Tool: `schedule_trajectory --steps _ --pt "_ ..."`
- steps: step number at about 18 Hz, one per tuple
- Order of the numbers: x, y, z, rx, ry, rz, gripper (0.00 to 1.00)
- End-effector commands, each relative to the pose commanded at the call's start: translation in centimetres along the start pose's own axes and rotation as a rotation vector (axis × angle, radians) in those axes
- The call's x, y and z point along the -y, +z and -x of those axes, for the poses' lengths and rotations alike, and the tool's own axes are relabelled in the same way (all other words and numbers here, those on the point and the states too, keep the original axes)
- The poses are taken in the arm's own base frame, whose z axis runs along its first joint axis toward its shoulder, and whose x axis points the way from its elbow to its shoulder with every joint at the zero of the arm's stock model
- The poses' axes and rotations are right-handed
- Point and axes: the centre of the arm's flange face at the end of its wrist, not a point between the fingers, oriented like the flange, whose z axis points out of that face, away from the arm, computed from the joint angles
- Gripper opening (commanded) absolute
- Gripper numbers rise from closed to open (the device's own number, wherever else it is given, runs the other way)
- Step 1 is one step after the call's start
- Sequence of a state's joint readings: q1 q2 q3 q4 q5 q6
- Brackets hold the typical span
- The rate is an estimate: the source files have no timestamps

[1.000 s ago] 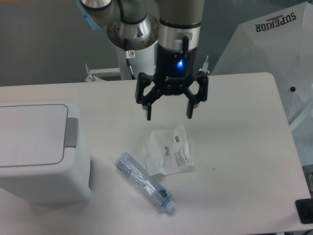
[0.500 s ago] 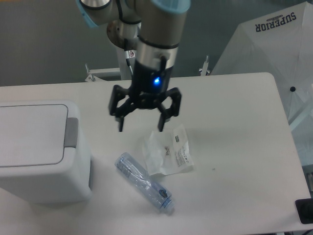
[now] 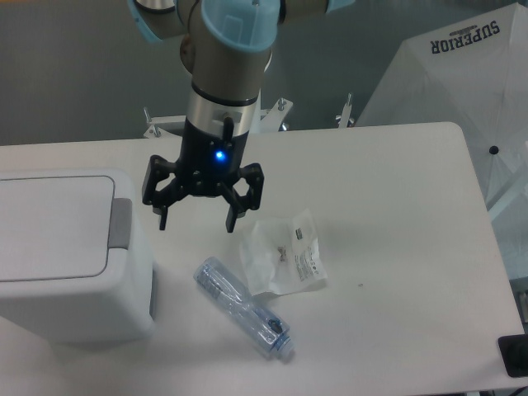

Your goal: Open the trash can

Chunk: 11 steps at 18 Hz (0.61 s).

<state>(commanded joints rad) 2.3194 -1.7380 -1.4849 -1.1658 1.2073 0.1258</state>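
The trash can (image 3: pixel 66 256) is a large white boxy bin at the left of the table, its flat lid down and a grey push tab (image 3: pixel 121 223) on its right edge. My gripper (image 3: pixel 198 223) hangs open above the table just right of that tab, fingers pointing down, a blue light on its body. Nothing is between its fingers.
A clear plastic bottle (image 3: pixel 244 308) lies on the table below the gripper. A crumpled plastic wrapper (image 3: pixel 285 252) lies to the gripper's right. A white umbrella (image 3: pixel 462 74) stands past the table's right edge, and a dark object (image 3: pixel 516 355) sits at the lower right corner.
The gripper has moved left and slightly down, from above the wrapper to beside the trash can's tab. It stays open. Bottle, wrapper and bin have not moved.
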Motion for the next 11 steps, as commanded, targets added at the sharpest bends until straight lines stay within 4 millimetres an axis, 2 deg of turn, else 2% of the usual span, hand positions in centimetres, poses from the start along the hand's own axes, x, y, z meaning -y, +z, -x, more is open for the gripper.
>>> schedule_trajectory --steps 11 --pt "-0.4 0.4 -1.5 -0.008 0.023 0.009 1.00"
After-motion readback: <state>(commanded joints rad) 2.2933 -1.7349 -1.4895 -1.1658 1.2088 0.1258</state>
